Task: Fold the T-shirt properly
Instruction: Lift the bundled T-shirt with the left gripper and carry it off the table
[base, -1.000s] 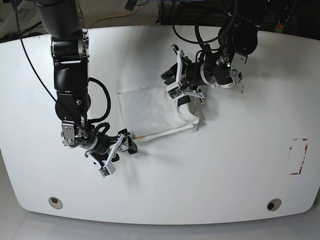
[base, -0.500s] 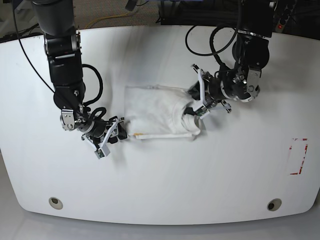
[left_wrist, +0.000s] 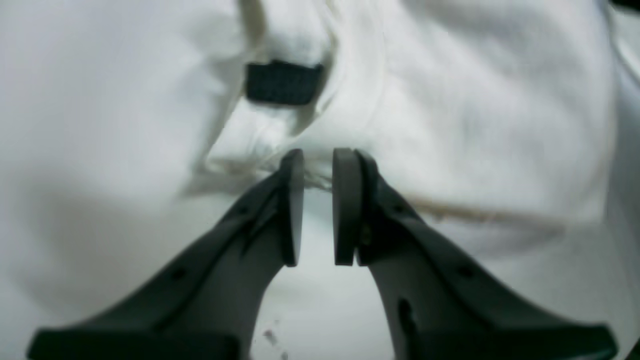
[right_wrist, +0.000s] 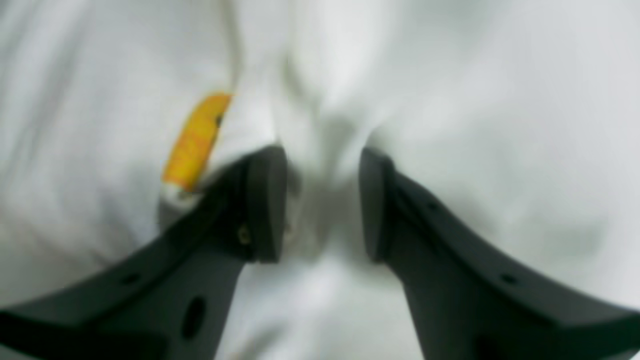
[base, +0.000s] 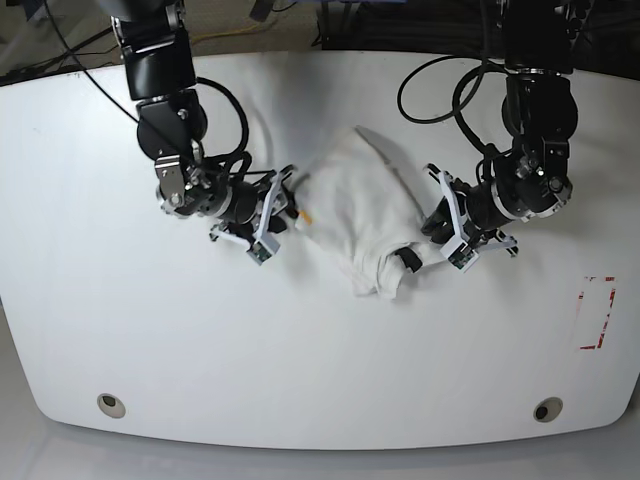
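The white T-shirt (base: 362, 205) lies bunched in a slanted heap at the table's middle. My right gripper (base: 283, 203) is at its left edge. In the right wrist view the gripper (right_wrist: 322, 200) is shut on a gathered fold of the T-shirt (right_wrist: 450, 100), beside an orange tag (right_wrist: 195, 140). My left gripper (base: 428, 236) is at the shirt's lower right. In the left wrist view this gripper (left_wrist: 318, 172) is nearly closed on the hem of the T-shirt (left_wrist: 475, 125), below a black label (left_wrist: 282, 82).
The white table (base: 320, 360) has a red-marked rectangle (base: 597, 312) near its right edge and two round holes (base: 112, 404) (base: 546, 409) near the front. Cables hang behind the far edge.
The right gripper moved up and to the right, and the left gripper moved down and to the right. The shirt went from a flat rectangle to a bunched slanted heap.
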